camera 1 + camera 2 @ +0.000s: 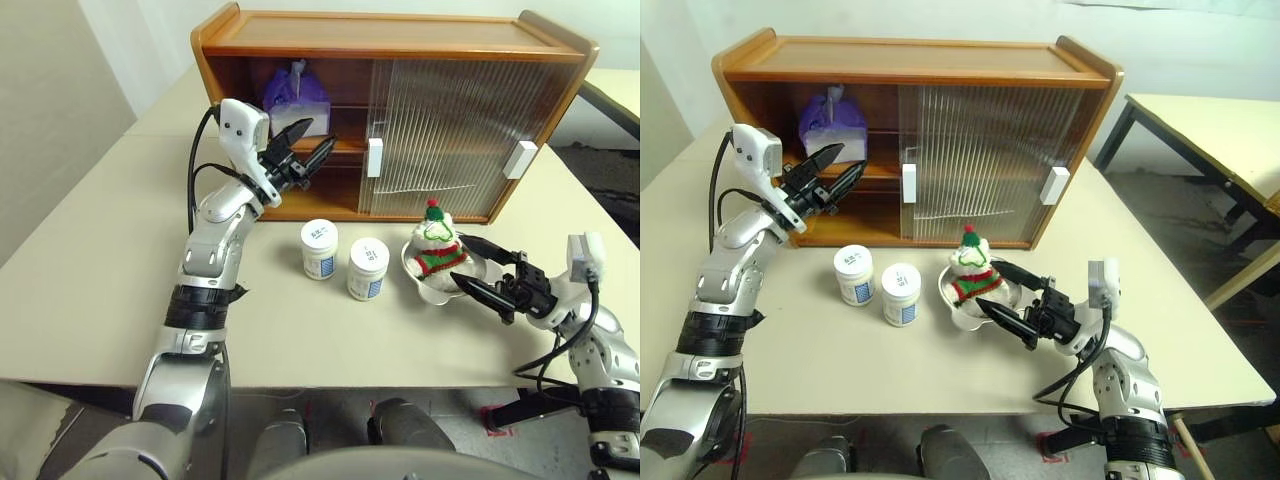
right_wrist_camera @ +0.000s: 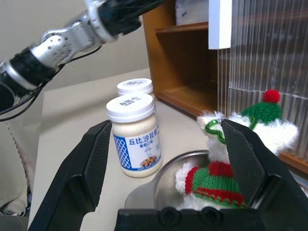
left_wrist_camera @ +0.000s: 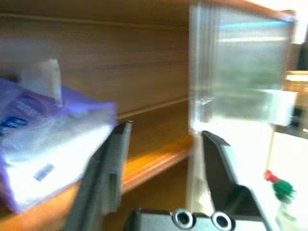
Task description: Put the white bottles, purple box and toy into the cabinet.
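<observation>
Right fingers (image 1: 478, 268) apart by toy (image 1: 436, 247) | left fingers (image 1: 305, 146) apart, empty | purple box (image 1: 294, 92) shelved

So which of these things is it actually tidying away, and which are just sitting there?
Part of the job:
- purple box, already on the cabinet's upper shelf
- two white bottles, on the table
- toy

Just lying about:
- steel dish under the toy
</observation>
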Controlling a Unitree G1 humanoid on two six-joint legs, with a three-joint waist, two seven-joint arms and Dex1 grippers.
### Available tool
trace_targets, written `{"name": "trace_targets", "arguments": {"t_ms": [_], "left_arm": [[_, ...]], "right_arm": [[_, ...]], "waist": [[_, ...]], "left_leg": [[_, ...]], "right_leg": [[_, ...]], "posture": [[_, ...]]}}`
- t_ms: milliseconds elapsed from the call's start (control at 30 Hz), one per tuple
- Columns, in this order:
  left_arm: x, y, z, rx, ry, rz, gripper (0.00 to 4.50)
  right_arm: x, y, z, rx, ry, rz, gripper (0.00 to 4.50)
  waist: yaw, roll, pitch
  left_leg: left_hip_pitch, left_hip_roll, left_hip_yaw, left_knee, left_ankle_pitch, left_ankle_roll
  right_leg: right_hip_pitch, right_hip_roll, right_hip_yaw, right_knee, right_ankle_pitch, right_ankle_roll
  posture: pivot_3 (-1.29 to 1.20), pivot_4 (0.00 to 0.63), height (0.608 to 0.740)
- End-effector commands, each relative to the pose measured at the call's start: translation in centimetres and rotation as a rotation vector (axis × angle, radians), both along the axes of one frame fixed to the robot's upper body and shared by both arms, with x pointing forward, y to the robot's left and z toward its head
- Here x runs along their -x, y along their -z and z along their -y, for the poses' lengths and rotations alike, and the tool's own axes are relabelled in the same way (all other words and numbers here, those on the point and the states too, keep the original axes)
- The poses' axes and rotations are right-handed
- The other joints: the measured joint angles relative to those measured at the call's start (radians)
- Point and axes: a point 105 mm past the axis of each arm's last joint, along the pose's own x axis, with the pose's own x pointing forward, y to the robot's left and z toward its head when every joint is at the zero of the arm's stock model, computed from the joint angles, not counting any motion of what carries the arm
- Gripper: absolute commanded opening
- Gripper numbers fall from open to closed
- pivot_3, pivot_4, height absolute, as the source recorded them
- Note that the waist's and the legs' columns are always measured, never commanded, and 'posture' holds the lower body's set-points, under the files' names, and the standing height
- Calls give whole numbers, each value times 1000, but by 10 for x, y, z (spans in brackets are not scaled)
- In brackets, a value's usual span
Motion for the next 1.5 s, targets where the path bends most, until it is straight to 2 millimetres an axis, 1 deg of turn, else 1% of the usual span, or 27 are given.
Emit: {"name": "trace_targets", "arguments": {"t_ms": [33, 67, 133, 233, 333, 367, 433, 533, 600, 667, 767, 867, 933, 967, 1000, 1067, 1233, 1367, 1500], "left_arm": [[18, 21, -21, -79, 65, -53, 4135], [22, 28, -28, -107, 70, -70, 4452], [35, 46, -47, -162, 98, -115, 4452], [54, 62, -66, -215, 163, -153, 4452], [62, 80, -91, -304, 162, -191, 4452], [65, 84, -96, -325, 173, -203, 4452], [70, 91, -100, -351, 208, -225, 4452], [74, 105, -96, -383, 251, -256, 4452], [72, 110, -89, -391, 260, -255, 4452], [70, 114, -82, -385, 260, -252, 4452], [70, 123, -72, -389, 272, -272, 4452], [75, 137, -64, -392, 292, -323, 4452], [78, 145, -63, -399, 296, -347, 4452], [80, 149, -62, -399, 294, -359, 4452], [80, 151, -62, -397, 292, -365, 4452], [78, 155, -60, -391, 272, -365, 4452], [68, 160, -52, -396, 237, -353, 4452], [56, 163, -44, -406, 210, -336, 4452], [50, 168, -37, -413, 199, -337, 4452]], "right_arm": [[-1, 0, -1, 4, -16, -9, 4500], [-2, 0, -1, 4, -17, -9, 4500], [-2, -1, 1, 3, -16, -8, 4500], [-1, -2, 2, 0, -18, -9, 4500], [3, -4, 2, -13, -46, -18, 4500], [4, -6, 2, -17, -55, -18, 4500], [6, -7, 1, -13, -77, -18, 4500], [13, -7, -4, 45, -141, -6, 4500], [16, -6, -6, 79, -175, -2, 4500], [17, -5, -6, 104, -193, -2, 4500], [16, -8, -5, 99, -188, 6, 4500], [16, -8, -5, 100, -186, 9, 4500], [16, -8, -5, 102, -186, 10, 4500], [16, -8, -5, 105, -186, 10, 4500], [16, -8, -5, 107, -186, 11, 4500], [16, -10, -6, 103, -187, 15, 4500], [16, -13, -6, 102, -187, 31, 4500], [9, -23, -4, 12, -113, 71, 4500], [13, -19, -9, 22, -131, 71, 4500]], "waist": [[2, 1, -1], [3, 2, -1], [6, 2, -1], [12, 3, -2], [21, 6, -4], [22, 6, -4], [26, 8, -5], [27, 14, -11], [26, 17, -13], [26, 18, -14], [25, 17, -14], [25, 17, -14], [22, 17, -13], [21, 17, -13], [20, 17, -13], [19, 17, -13], [20, 17, -13], [20, 17, -13], [19, 17, -14]], "left_leg": [[1, 0, 0, 0, 0, 0], [1, 1, -1, 0, -1, -1], [3, 2, -2, -2, -2, -3], [2, 3, -4, -2, -3, -5], [1, 5, -6, -3, -5, -8], [0, 6, -6, -3, -6, -8], [-4, 10, -7, -3, -7, -10], [-13, 13, -6, -3, -7, -11], [-17, 14, -5, -3, -7, -10], [-19, 16, -2, -3, -7, -10], [-19, 19, 0, -1, -7, -10], [-17, 19, 0, -1, -6, -9], [-13, 19, 0, -1, -6, -8], [-11, 20, 0, -1, -6, -8], [-10, 20, 0, -1, -6, -8], [-10, 21, 0, -1, -6, -8], [-10, 22, 0, -1, -5, -8], [-11, 22, 0, -1, -5, -8], [-11, 22, 1, -1, -6, -8]], "right_leg": [[0, 0, 0, 0, 1, -1], [0, 0, 0, 1, 2, -4], [-1, 1, 0, 2, 5, -12], [-7, 1, -1, 1, 6, -15], [-12, -1, -2, 1, 5, -19], [-14, -1, -1, 2, 5, -21], [-18, -2, -1, 2, 5, -25], [-27, -1, -2, 2, 6, -28], [-26, 0, -3, 2, 6, -28], [-27, 5, -5, 3, 7, -27], [-26, 12, -4, 2, 8, -24], [-23, 13, -2, 2, 9, -22], [-20, 13, -2, 2, 9, -21], [-19, 13, -2, 2, 6, -16], [-19, 13, -2, 2, 5, -16], [-20, 14, -2, 2, 6, -17], [-20, 13, -1, 2, 12, -27], [-21, 14, -2, 2, 12, -27], [-20, 14, -2, 2, 11, -26]], "posture": [[-218, 0, 740], [-219, 0, 740], [-221, 0, 740], [-225, 0, 740], [-229, 0, 740], [-229, 0, 740], [-229, 0, 740], [-229, 0, 740], [-229, 0, 740], [-231, 0, 740], [-227, 0, 740], [-226, 0, 740], [-232, 0, 740], [-232, 0, 740], [-232, 0, 740], [-232, 0, 740], [-235, 0, 740], [-238, 0, 740], [-241, 0, 740]]}}
